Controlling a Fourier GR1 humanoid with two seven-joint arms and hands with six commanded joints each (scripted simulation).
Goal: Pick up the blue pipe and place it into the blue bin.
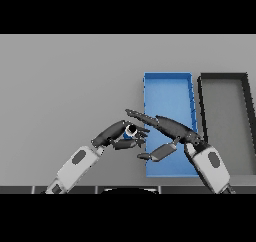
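Note:
A small blue pipe, seen end-on with a pale rim, sits inside my left hand, whose fingers and thumb curl round it just left of the blue bin. The hand and pipe hover by the bin's lower left edge. My right hand reaches in from the lower right over the bin's near half. Its fingers stretch straight toward the left hand, fingertips close above the pipe, thumb hanging below.
A dark grey bin stands right beside the blue bin, on its right. Grey table spreads to the left and far side.

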